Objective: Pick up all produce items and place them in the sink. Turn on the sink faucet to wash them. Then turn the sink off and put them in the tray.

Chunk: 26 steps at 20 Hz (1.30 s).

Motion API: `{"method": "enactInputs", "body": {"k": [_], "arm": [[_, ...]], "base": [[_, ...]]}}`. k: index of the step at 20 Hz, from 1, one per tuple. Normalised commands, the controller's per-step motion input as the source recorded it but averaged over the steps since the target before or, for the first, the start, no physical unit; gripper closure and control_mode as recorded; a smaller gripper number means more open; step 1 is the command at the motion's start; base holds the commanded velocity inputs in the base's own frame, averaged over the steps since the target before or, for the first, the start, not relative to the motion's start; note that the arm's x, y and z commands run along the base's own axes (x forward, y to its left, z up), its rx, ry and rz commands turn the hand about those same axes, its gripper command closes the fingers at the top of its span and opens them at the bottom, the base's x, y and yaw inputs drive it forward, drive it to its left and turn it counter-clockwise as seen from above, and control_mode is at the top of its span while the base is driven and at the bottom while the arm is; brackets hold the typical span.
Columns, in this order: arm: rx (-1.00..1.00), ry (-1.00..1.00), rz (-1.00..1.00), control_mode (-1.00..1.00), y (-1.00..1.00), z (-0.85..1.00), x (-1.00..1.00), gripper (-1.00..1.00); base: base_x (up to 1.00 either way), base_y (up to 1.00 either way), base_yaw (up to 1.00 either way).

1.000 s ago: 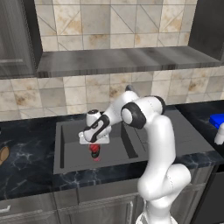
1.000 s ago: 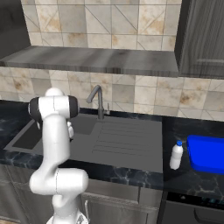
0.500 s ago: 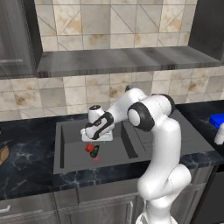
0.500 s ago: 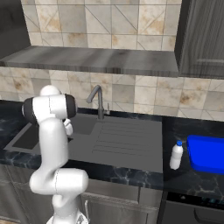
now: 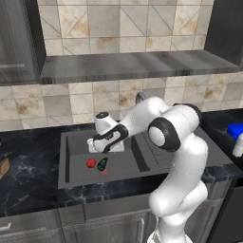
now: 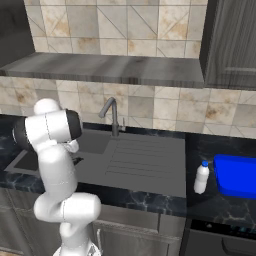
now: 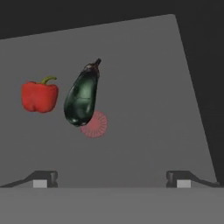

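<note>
Two produce items lie on the floor of the dark grey sink (image 5: 76, 166), a red pepper (image 5: 90, 163) (image 7: 40, 96) and, just right of it, a dark green eggplant (image 5: 102, 164) (image 7: 82, 97). The eggplant's end rests over the red drain mark (image 7: 95, 125). My gripper (image 5: 101, 150) (image 7: 111, 179) hangs open a little above them with nothing between its fingertips (image 7: 41, 179). The sink faucet (image 6: 112, 116) stands at the back of the sink (image 6: 145, 160), its spout bent over the basin. The blue tray (image 6: 237, 175) (image 5: 236, 129) sits on the counter far right.
A white bottle (image 6: 201, 177) (image 5: 238, 148) stands on the counter between the ribbed drainboard (image 6: 140, 157) and the tray. A tan-brown oblong item (image 5: 4, 167) lies on the counter far left. My own arm reaches across the basin's right side.
My hand has lifted away from the basin floor, leaving the red pepper beside the eggplant. The arm's elbow has swung right in the left base view.
</note>
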Motion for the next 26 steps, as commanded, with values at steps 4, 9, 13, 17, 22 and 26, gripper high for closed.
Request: {"method": "enactInputs", "body": {"k": [4,9,13,17,22,26], "arm": [[0.0,-0.06,0.0,-1.0,-0.12,0.64,-0.46,-1.0],[0.0,-0.09,0.0,-1.0,-0.21,0.73,-0.48,-1.0],[0.0,-0.14,0.0,-1.0,-0.21,0.73,-0.58,-1.0],[0.01,-0.15,0.01,-1.0,-0.32,0.72,-0.64,-1.0],[0.01,-0.16,0.03,-1.0,-0.53,0.68,-0.53,-1.0],[0.01,-0.18,0.05,-1.0,-0.6,0.63,-0.57,-1.0]], "base": [[0.0,0.0,0.0],[0.0,0.0,0.0],[0.0,0.0,0.0],[0.0,0.0,0.0],[0.0,0.0,0.0],[0.0,0.0,0.0]]}}
